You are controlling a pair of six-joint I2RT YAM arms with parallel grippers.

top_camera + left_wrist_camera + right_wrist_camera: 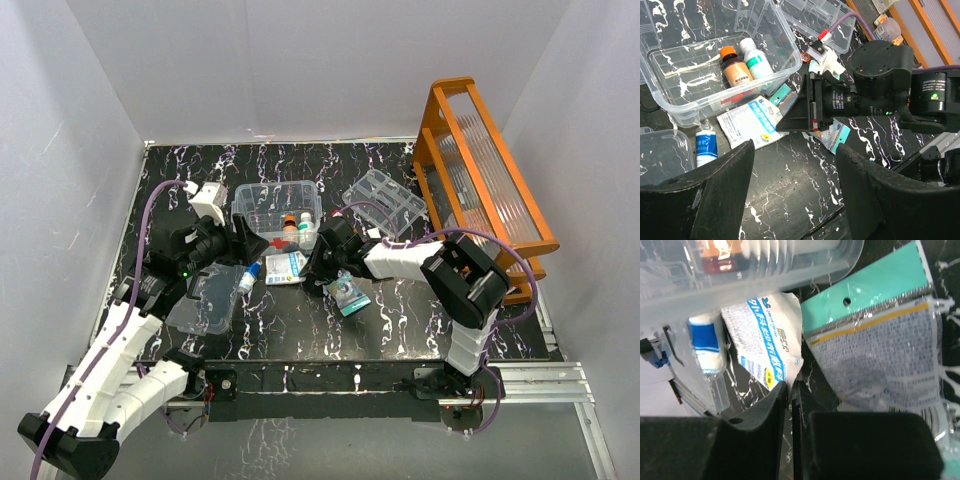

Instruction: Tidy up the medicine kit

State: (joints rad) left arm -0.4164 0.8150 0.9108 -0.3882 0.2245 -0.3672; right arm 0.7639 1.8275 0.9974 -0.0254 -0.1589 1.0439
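We found the clear box of the medicine kit standing open on the black marbled counter, toward the back and between the two arms. Inside it stood a brown bottle with an orange cap and, just beside it, a white bottle with a green label. The lid lay flat on the counter near the left arm. It was well apart from the divided tray, which sat to the right of the box, near the orange rack.

In front of the box lay a white sachet with blue print. A small blue-and-white bottle lay on its side just to the left of it, and a teal-topped pouch lay just beside it on the other side.

The left gripper hung above the counter in front of the box, released — its fingers were spread wide with nothing between them. The right gripper was clenched, with only a thin slit between its fingers. Its tips were down at the edge of the sachet — whether a corner of the sachet was pinched we could not tell.
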